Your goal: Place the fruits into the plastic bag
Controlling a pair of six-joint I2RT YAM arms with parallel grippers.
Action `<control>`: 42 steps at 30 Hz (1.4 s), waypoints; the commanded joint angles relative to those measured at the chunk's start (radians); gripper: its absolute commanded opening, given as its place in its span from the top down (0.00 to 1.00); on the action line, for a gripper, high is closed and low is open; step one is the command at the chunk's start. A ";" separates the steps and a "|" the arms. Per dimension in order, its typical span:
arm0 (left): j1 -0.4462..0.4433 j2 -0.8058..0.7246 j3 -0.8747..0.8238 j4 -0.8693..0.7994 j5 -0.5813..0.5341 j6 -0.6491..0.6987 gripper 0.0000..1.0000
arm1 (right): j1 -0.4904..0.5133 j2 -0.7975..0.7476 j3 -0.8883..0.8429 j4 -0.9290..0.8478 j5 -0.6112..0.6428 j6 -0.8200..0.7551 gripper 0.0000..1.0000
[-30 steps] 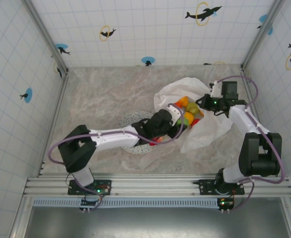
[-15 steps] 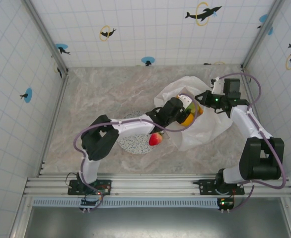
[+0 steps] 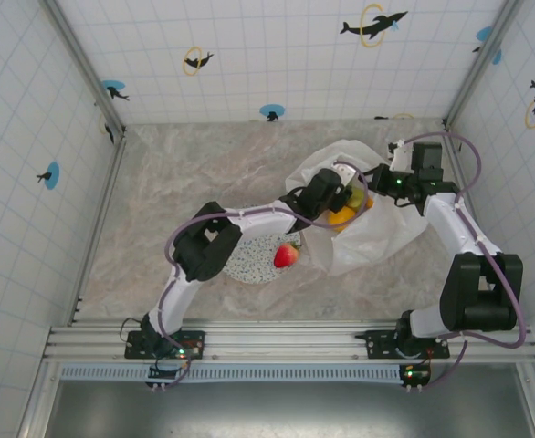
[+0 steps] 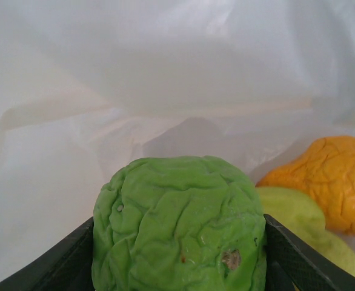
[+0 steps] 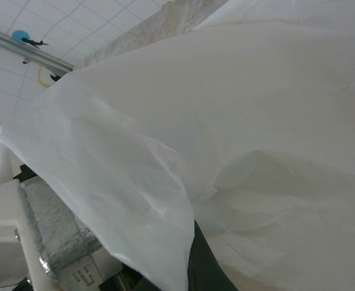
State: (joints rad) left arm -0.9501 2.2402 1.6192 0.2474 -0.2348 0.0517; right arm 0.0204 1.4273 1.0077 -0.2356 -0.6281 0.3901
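A wrinkled green fruit [image 4: 177, 224] sits between the two black fingers [image 4: 68, 260] of my left gripper [image 4: 177, 248], which is shut on it inside the white plastic bag [image 4: 165, 73]. Beside it in the bag lie an orange fruit [image 4: 329, 182] and a pale green fruit [image 4: 289, 209]. From above, my left gripper [image 3: 340, 190] reaches into the bag [image 3: 386, 233] mouth, over an orange fruit [image 3: 344, 217]. My right gripper [image 3: 373, 181] is shut on the bag's rim and holds it up; thin film [image 5: 226, 121] drapes over its dark finger [image 5: 205, 267]. A red-and-yellow fruit [image 3: 287, 255] lies on the plate.
The speckled grey plate [image 3: 249, 263] lies left of the bag, partly under my left arm [image 3: 249, 219]. Tiled walls and metal posts ring the marble table [image 3: 185, 173]. The rail with both arm bases runs along the near edge.
My left gripper has moved from the bag's edge toward the far side and slightly down into the bag mouth, carrying the green fruit. The red-and-yellow fruit on the plate now shows. The right gripper lifted the rim slightly.
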 commanded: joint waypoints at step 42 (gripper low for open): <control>-0.001 -0.386 -0.403 0.081 0.384 -0.187 0.15 | -0.015 -0.007 -0.012 0.045 -0.010 0.000 1.00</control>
State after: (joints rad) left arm -0.9501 1.9064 1.2491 0.2981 0.0376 -0.1135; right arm 0.0109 1.4273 1.0077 -0.2256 -0.6289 0.3920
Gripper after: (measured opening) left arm 0.852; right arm 0.041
